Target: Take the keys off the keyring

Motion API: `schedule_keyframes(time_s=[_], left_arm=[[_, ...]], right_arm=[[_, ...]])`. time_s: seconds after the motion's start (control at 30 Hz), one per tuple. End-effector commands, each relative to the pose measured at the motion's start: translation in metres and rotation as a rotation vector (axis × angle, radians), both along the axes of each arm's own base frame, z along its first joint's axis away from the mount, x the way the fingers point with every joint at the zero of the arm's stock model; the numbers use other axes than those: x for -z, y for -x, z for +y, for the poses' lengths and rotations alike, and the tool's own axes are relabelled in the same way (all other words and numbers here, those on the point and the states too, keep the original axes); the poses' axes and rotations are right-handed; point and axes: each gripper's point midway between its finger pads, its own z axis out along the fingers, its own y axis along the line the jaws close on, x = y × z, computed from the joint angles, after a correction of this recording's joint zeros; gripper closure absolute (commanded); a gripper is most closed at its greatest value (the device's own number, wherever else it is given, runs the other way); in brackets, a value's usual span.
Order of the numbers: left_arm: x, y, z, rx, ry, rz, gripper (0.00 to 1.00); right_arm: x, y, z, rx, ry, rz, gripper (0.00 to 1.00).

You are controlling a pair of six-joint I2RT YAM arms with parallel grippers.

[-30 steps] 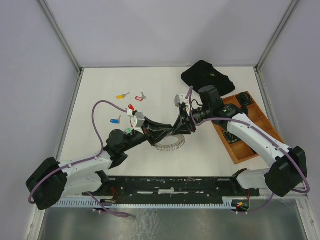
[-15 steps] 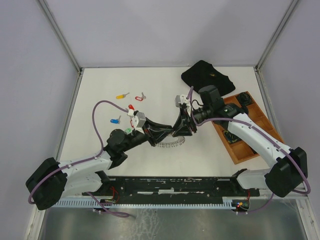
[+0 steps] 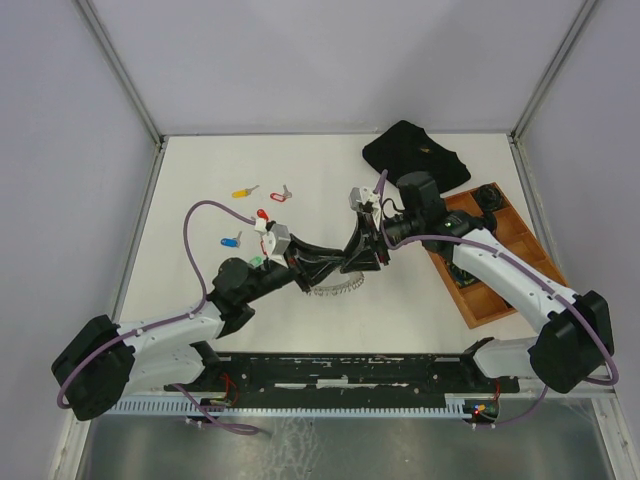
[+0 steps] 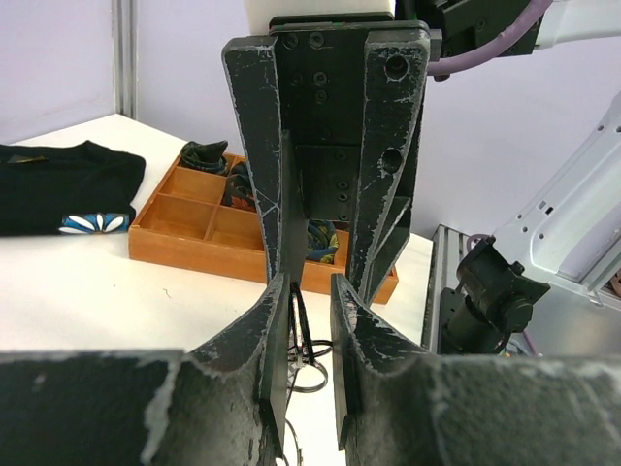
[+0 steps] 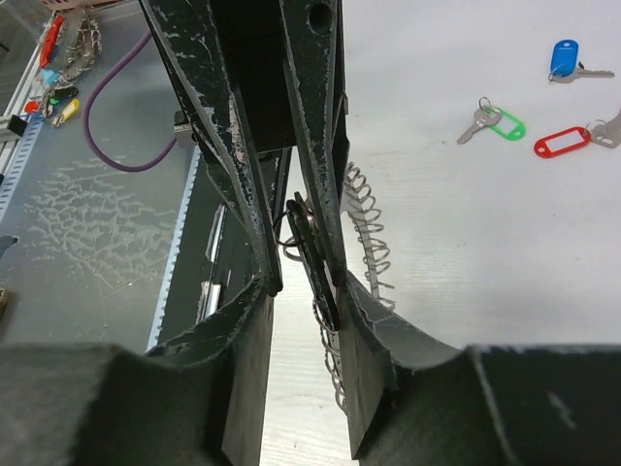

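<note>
at the centre of the top view, the left gripper (image 4: 309,335) and the right gripper (image 5: 303,340) were met tip to tip above the keyring (image 3: 335,287), which hung from the jaws. a thin dark piece (image 5: 312,254) was seen between the 2 pairs of jaws. the right jaws were parted. for the left jaws a clamp could not be told. loose keys (image 3: 240,191) were scattered at the upper left.
</note>
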Motion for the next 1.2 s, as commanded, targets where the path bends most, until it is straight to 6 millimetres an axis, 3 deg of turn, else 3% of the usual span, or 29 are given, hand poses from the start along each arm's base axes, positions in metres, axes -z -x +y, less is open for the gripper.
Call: schedule_keyframes(time_s=[0.0, 0.1, 0.57, 0.87, 1.0, 1.1, 1.17], left_arm=[[-0.038, 0.01, 0.002, 0.038, 0.113, -0.062, 0.97], [-0.04, 0.01, 0.003, 0.04, 0.125, -0.061, 0.97], [-0.052, 0.016, 0.007, 0.054, 0.173, -0.065, 0.97], [-0.054, 0.017, 0.009, 0.051, 0.187, -0.061, 0.97], [-0.055, 0.017, 0.011, 0.048, 0.194, -0.06, 0.97], [-0.055, 0.017, 0.011, 0.049, 0.195, -0.061, 0.97], [-0.054, 0.018, 0.011, 0.053, 0.191, -0.062, 0.97]], right_arm=[[-0.009, 0.001, 0.006, -0.041, -0.059, -0.016, 0.65], [-0.009, 0.002, 0.007, -0.047, -0.064, -0.01, 0.7], [-0.01, 0.003, 0.009, -0.054, -0.076, 0.0, 0.68], [-0.011, 0.003, 0.009, -0.051, -0.078, 0.003, 0.73], [-0.013, 0.005, 0.01, -0.059, -0.084, 0.003, 0.8], [-0.016, 0.006, 0.009, -0.07, -0.09, 0.001, 0.95], [-0.018, 0.008, 0.008, -0.079, -0.09, -0.003, 1.0]])
